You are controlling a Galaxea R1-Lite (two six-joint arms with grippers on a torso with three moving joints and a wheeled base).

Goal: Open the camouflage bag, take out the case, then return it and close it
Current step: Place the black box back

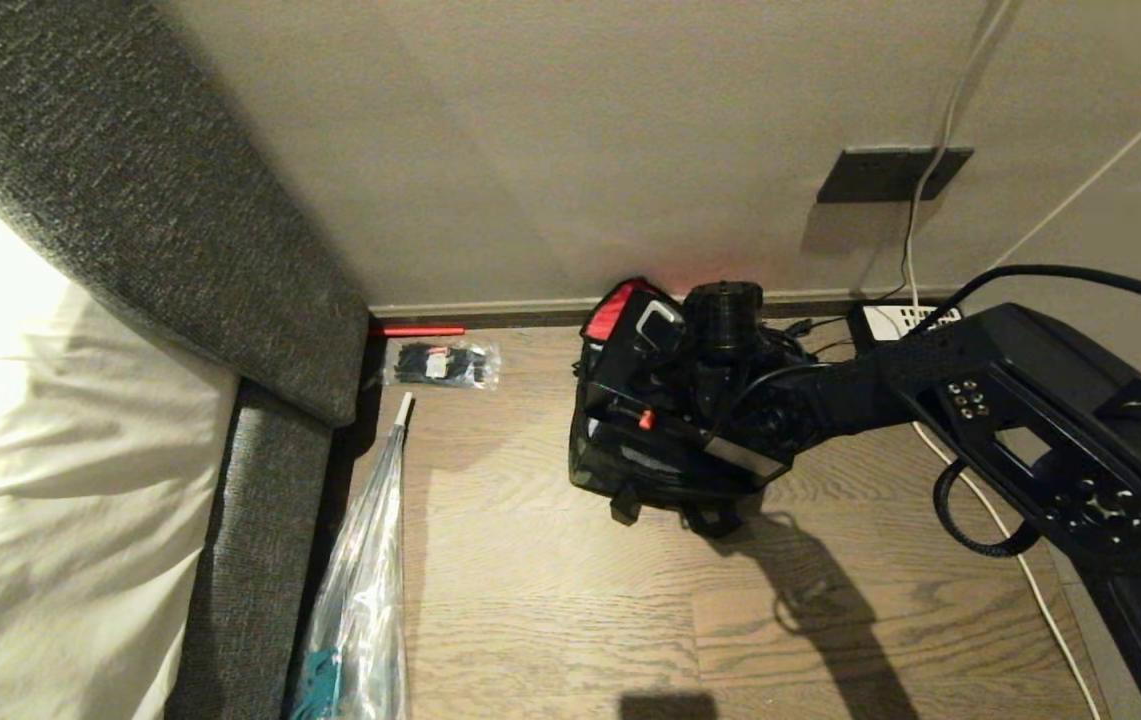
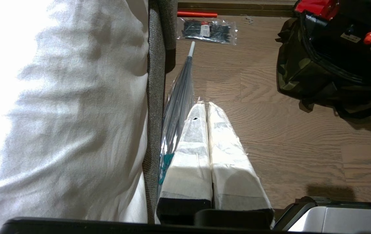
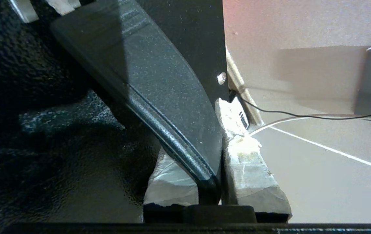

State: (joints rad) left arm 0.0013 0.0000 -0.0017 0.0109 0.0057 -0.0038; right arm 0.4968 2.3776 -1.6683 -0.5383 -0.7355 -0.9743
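The camouflage bag (image 1: 630, 470) stands open on the wooden floor by the wall, its red lining (image 1: 610, 310) showing at the back. The black case (image 1: 630, 400) with a small red latch (image 1: 646, 420) sits in the opening, its top above the rim. My right arm (image 1: 930, 380) reaches over it from the right. In the right wrist view my right gripper (image 3: 216, 130) is shut on the case's black handle (image 3: 159, 97). The left wrist view shows the bag (image 2: 299, 74) and the case (image 2: 344, 42) to one side. My left gripper (image 2: 204, 105) hangs shut and empty above the floor beside the bed.
A grey upholstered bed frame (image 1: 260, 330) with white bedding (image 1: 60, 450) fills the left. A clear folded umbrella (image 1: 370, 570), a pack of black cable ties (image 1: 440, 363) and a red stick (image 1: 417, 329) lie beside it. A white device (image 1: 895, 320), cables and a wall plate (image 1: 890, 172) are at the right.
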